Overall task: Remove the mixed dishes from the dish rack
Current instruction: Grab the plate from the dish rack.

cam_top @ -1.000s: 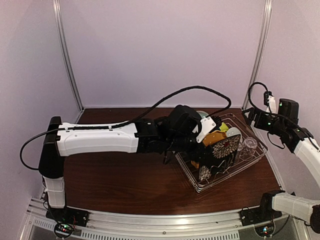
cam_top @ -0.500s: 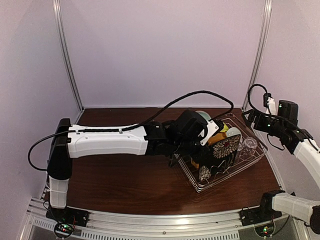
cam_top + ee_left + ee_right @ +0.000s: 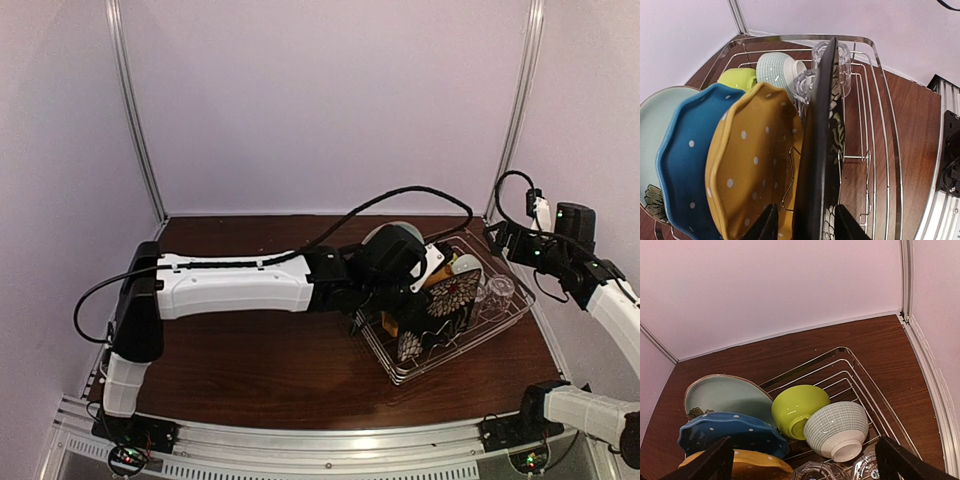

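Left pincer has slid astride black floral plate, grip unclear; orange plate crowds beside; right pincer gapes.

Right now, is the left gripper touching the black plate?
Cannot tell. The left wrist view shows the left gripper straddling the black plate closely; neither contact nor gap is plain.

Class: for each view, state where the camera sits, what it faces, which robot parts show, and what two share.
Top external: high behind the robot, facing down; left arm, right arm and dish rack show.
Left wrist: on the left arm, facing the black floral plate edge-on between the left fingers.
Right wrist: above the rack, looking down at the white bowl; right fingers at bottom corners.
Both wrist views share the yellow-green bowl.
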`<state>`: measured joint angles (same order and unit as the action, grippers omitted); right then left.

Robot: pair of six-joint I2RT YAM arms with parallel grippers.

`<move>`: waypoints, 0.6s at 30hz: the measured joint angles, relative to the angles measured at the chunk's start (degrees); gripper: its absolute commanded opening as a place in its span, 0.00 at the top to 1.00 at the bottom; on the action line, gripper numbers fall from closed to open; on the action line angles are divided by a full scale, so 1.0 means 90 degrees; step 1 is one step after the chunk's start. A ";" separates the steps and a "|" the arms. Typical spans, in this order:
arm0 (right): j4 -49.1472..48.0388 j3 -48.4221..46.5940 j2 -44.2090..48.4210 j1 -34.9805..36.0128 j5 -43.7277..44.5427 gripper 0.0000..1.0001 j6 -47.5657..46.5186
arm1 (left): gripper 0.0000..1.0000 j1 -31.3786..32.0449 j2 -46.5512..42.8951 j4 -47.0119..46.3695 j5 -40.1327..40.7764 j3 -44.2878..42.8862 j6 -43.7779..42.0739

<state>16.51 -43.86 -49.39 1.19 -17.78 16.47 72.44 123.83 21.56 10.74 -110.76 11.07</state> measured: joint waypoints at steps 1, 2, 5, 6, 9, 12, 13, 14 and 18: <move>0.0000 0.0000 0.0000 0.0000 0.0000 0.00 0.0000 | 0.61 0.0000 0.0041 0.0007 0.0000 -0.0034 0.0012; 0.0000 0.0000 0.0000 0.0000 0.0000 0.00 0.0000 | 0.62 0.0000 0.0085 0.0010 0.0000 -0.0063 0.0024; 0.0000 0.0000 0.0000 0.0000 0.0000 0.00 0.0000 | 0.64 0.0000 0.0168 0.0112 0.0000 -0.0138 0.0075; 0.0000 0.0002 0.0000 0.0000 0.0000 0.00 0.0000 | 0.65 0.0000 0.0194 0.0126 -0.0002 -0.0165 0.0100; 0.0000 0.0005 0.0000 0.0000 0.0000 0.00 0.0000 | 0.67 0.0000 0.0248 0.0165 -0.0005 -0.0226 0.0158; 0.0000 0.0005 0.0000 0.0000 0.0000 0.00 0.0000 | 0.70 0.0000 0.0296 0.0175 -0.0012 -0.0257 0.0202; 0.0000 0.0005 0.0000 0.0000 0.0000 0.00 0.0000 | 0.71 0.0000 0.0308 0.0185 -0.0019 -0.0257 0.0219; 0.0000 0.0007 0.0000 0.0000 0.0000 0.00 0.0000 | 0.72 0.0000 0.0333 0.0197 -0.0036 -0.0262 0.0236; 0.0000 0.0029 0.0000 -0.0022 -0.0010 0.00 0.0002 | 0.78 0.0000 0.0364 0.0282 -0.0046 -0.0301 0.0270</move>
<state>16.51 -43.59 -49.39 0.99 -17.87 16.49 72.44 127.11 24.10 10.33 -113.47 13.50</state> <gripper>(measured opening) 0.996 0.253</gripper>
